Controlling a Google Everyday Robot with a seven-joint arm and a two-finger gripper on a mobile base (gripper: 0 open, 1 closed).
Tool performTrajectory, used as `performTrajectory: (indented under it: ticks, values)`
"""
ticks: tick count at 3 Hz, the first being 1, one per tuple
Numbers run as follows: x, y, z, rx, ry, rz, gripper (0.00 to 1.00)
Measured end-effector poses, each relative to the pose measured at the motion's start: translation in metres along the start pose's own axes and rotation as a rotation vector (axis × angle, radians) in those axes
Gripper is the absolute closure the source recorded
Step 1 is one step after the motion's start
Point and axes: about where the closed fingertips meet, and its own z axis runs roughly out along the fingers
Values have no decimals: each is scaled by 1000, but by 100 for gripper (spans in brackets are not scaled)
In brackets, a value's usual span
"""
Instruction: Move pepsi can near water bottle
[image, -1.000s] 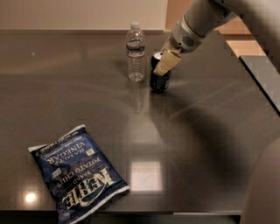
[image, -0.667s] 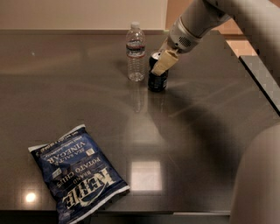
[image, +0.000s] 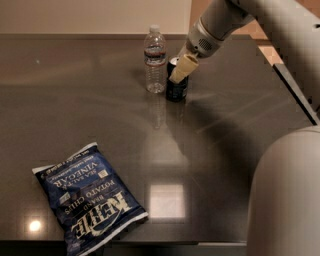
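The pepsi can (image: 176, 91) is dark blue and stands upright on the dark table (image: 100, 115), just right of the water bottle (image: 155, 59) with a narrow gap between them. The bottle is clear with a white cap and a dark label band, and it is taller than the can. My gripper (image: 176, 74) comes down from the upper right and is opening around the can's upper part. One cream fingertip (image: 183, 69) lies across the can's front; the other is hidden behind the can.
A flat blue chip bag (image: 89, 200) with white lettering lies near the table's front left edge. My arm's large grey body (image: 287, 195) fills the lower right. The table's right edge (image: 295, 95) runs diagonally beside the arm.
My gripper has carried the can a little to the left, closer to the bottle. The bottle and the chip bag have not moved.
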Motion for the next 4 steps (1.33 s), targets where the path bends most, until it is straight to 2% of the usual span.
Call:
performTrajectory:
  ticks: [3, 4]
  values:
    - [1, -2, 10, -7, 17, -8, 13]
    - [1, -2, 13, -11, 17, -8, 0]
